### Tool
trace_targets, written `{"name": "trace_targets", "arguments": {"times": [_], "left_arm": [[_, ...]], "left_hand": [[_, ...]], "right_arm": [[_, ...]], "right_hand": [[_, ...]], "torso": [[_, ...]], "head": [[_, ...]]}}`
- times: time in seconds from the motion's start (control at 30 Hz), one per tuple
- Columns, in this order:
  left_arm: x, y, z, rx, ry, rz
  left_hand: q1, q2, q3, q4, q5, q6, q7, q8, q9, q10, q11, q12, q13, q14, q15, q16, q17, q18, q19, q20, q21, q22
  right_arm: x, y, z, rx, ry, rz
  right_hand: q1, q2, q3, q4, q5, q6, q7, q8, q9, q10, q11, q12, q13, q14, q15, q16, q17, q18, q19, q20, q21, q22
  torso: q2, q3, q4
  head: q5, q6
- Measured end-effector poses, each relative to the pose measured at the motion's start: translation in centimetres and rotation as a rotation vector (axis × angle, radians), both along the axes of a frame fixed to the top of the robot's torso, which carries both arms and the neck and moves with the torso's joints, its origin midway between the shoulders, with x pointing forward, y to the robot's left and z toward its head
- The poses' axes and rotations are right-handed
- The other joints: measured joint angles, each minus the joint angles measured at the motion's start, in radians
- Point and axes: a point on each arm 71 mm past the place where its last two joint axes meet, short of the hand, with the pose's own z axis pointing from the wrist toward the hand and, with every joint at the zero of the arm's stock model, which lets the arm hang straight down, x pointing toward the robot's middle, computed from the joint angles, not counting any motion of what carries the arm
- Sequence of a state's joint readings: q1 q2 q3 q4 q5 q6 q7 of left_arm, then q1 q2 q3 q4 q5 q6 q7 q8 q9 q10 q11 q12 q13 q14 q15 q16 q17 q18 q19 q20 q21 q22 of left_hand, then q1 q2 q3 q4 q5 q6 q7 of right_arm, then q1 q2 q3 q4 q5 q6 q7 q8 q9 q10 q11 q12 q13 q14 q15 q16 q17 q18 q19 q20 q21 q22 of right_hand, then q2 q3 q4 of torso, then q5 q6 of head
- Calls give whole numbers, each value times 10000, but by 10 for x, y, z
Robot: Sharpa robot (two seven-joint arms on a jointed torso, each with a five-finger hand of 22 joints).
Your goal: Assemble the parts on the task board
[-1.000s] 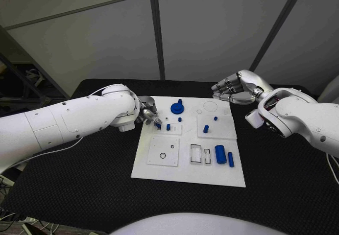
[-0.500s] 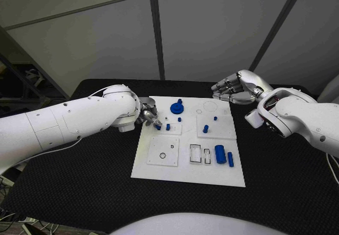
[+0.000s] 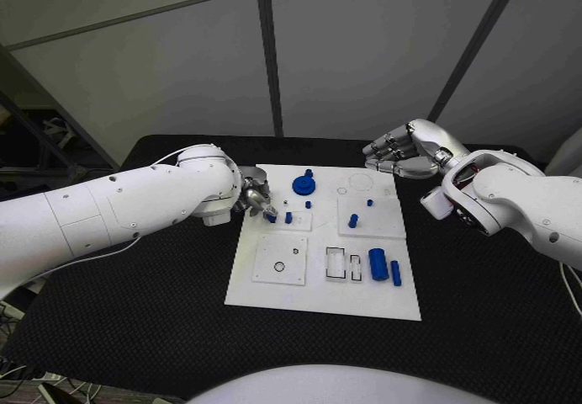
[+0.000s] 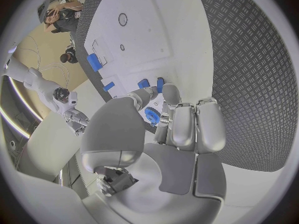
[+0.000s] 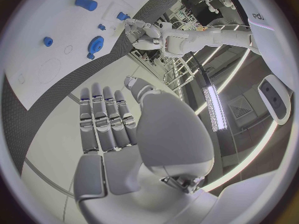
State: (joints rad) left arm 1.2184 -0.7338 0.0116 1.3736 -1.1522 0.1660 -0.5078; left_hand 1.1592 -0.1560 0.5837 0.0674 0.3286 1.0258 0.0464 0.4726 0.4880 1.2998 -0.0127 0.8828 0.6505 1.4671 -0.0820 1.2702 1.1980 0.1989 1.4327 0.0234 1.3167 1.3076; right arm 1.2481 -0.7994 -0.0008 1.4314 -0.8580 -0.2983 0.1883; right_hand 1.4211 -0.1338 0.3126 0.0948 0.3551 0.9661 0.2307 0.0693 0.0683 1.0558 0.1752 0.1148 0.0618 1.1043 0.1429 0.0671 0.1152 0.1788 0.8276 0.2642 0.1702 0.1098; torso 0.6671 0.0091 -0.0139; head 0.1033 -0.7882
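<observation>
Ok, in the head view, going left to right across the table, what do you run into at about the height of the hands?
left hand → blue gear-shaped part on the task board → small blue peg → right hand

Left hand (image 3: 257, 199) holds a blue peg (image 3: 271, 216) over the task board (image 3: 325, 299).
</observation>
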Motion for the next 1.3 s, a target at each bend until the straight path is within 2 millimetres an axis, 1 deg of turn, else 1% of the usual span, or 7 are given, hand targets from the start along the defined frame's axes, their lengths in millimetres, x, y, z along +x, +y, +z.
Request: {"name": "trace_targets", "arguments": {"times": [0.67, 0.87, 0.93, 1.1, 1.2, 1.23, 1.3], "left_arm": [[6, -3, -1, 177, 227, -128], [7, -4, -2, 218, 294, -147], [8, -4, -2, 226, 310, -152], [8, -4, -2, 248, 344, -158], [9, -4, -2, 256, 357, -148], [9, -4, -2, 257, 361, -140], [9, -3, -3, 262, 377, -135]], "left_hand": [[-240, 48, 143, -33, 44, 76, -74, 123, 104, 136, 63, 138, 153, -19, -19, 0, -2, -2, 0, 0, 38, 0], [-481, 78, 217, -122, 44, 163, -160, 123, 165, 281, -18, 193, 241, -18, -19, 0, -2, -4, 0, 1, 38, -1], [-597, 60, 284, -348, 43, 178, -149, 123, 206, 332, -49, 252, 273, 2, -39, 0, -2, 0, 24, -24, 38, -1], [-829, 108, 145, -496, 43, 252, -216, 121, 270, 355, -71, 308, 366, -19, -91, 0, 5, -2, 37, -37, 98, -1], [-1017, 114, 118, -677, -52, 337, -267, 115, 268, 492, -208, 371, 419, -18, -95, 0, 5, 0, 72, -72, 119, -1], [-1042, 139, 15, -631, -76, 360, -254, 113, 265, 499, -216, 388, 439, -22, -98, -1, 5, -1, 72, -72, 149, -1], [-1144, 207, -217, -505, -136, 414, -308, 114, 267, 674, -383, 422, 507, -63, -137, -1, 5, -1, 91, -91, 149, -1]], "right_arm": [[0, 1, 0, 0, 8, 25], [0, 0, 0, -1, 9, 24], [0, 0, 0, -1, 10, 25], [0, 0, 0, -2, 13, 27], [0, 0, 0, -4, 14, 23], [0, 0, 0, -5, 14, 21], [0, 0, 0, -6, 15, 20]], "right_hand": [[0, 0, 0, 0, 0, 0, 0, 0, 0, 0, 0, 0, 0, 0, 0, 0, 1, 0, 0, 0, 0, 1], [0, 0, 0, 0, 0, 0, 0, 0, 0, 0, 0, 0, 0, 0, 0, 0, 1, 0, 0, 0, 0, 1], [0, 0, 0, 0, 0, 0, 0, 0, 0, 0, 0, 0, 0, 0, 0, 0, 1, 0, 0, 0, 0, 1], [0, 0, 0, 0, 0, 0, 0, 0, 0, 0, 0, 0, 0, -13, -13, 0, -5, 0, 0, 0, 0, -4], [0, 0, 0, 0, 0, 0, 0, 0, 0, 0, 0, 0, 0, -38, -38, 0, -19, 0, 0, 0, 0, -21], [0, 0, 0, 0, 0, 0, 0, 0, 0, 0, 0, 0, 0, -38, -38, 0, -19, 0, 0, 0, 0, -21], [0, 0, 0, 0, 0, 0, 0, 0, 0, 0, 0, 0, 0, -38, -38, 0, -19, 1, 0, 0, 0, -21]], "torso": [[7, 8, -7], [6, 8, -7], [4, 8, -7], [3, 8, -7], [2, 6, -4], [1, 4, -3], [1, 2, 4]], "head": [[-3, -23], [-28, -35], [-37, -36], [-51, -37], [-58, -40], [-59, -43], [-61, -48]]}}
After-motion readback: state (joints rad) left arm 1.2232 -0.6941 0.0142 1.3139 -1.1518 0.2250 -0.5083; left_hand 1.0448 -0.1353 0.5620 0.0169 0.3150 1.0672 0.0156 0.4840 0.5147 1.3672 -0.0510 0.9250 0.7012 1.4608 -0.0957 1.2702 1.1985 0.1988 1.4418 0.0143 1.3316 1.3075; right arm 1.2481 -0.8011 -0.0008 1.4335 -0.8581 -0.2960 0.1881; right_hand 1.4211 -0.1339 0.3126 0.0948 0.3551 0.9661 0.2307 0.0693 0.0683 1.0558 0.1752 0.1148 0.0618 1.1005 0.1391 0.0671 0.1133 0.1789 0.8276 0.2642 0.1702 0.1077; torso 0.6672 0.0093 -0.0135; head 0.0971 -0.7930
